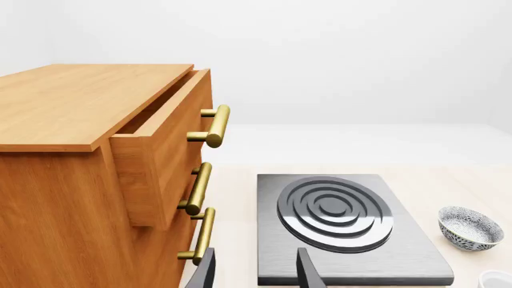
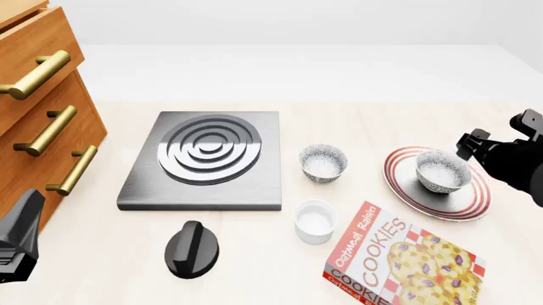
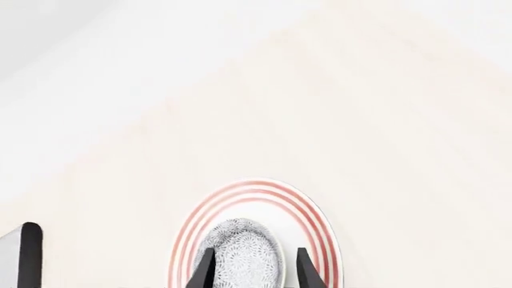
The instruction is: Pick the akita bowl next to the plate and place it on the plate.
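Front view: an akita bowl [image 2: 442, 171] is seen resting on the plate [image 2: 407, 189], right of frame; the right gripper [image 3: 252, 267], jaws open, is already withdrawn clear of it.

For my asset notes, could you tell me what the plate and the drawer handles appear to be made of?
The plate looks like glazed ceramic: smooth white surface with painted red rings. The drawer handles look like brushed brass, gold-coloured with a soft metallic sheen. These are renders, so both are only as they look.
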